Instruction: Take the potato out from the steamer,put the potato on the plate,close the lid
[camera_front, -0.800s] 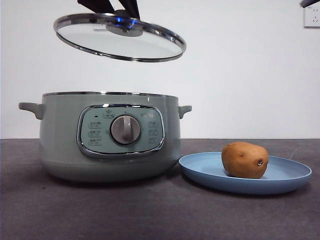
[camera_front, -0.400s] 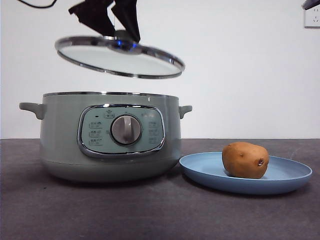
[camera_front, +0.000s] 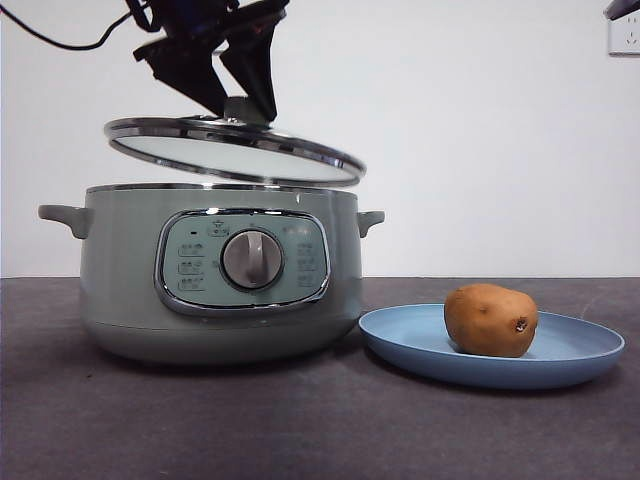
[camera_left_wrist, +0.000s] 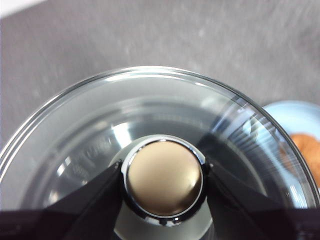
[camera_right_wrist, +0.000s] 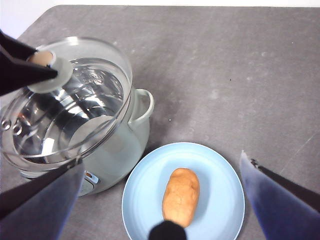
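Observation:
The pale-green steamer stands at the left of the table, its top open. My left gripper is shut on the knob of the glass lid and holds it tilted just above the steamer's rim. The brown potato lies on the light-blue plate to the right of the steamer. In the right wrist view the potato lies on the plate beside the steamer. My right gripper is open, high above the plate.
The dark grey table top runs in front of the steamer and plate. A white wall with a socket stands behind. A black cable hangs at the upper left.
My left gripper has lowered the lid toward the steamer; its low edge is now close over the rim. The potato, plate and right arm have not moved.

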